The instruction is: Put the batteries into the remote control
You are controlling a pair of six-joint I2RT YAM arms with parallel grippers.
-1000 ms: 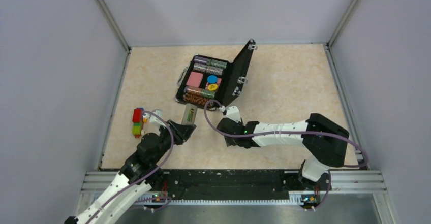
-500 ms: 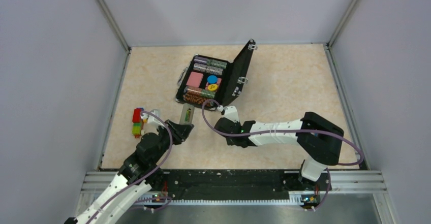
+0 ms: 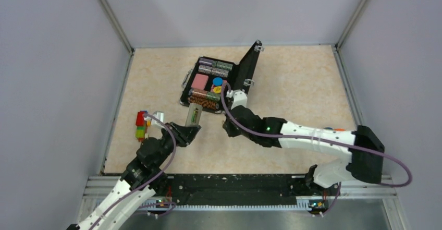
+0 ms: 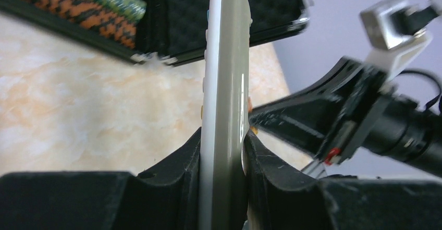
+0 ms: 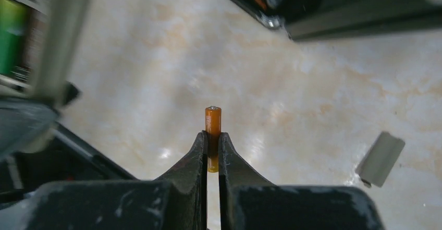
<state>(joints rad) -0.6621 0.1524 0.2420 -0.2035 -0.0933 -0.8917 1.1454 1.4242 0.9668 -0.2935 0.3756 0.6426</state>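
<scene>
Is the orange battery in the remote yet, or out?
Out. The orange battery sticks up from the shut right claw over the table, apart from the remote the left claw holds.

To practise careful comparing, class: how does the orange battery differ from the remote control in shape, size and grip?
The remote control is a long, flat white-and-grey slab; the orange battery is a tiny cylinder. The left tool clamps the remote control; the right tool pinches the orange battery. The remote control juts far beyond its tool; the orange battery only slightly. Shared: each is clamped in a shut tool.
</scene>
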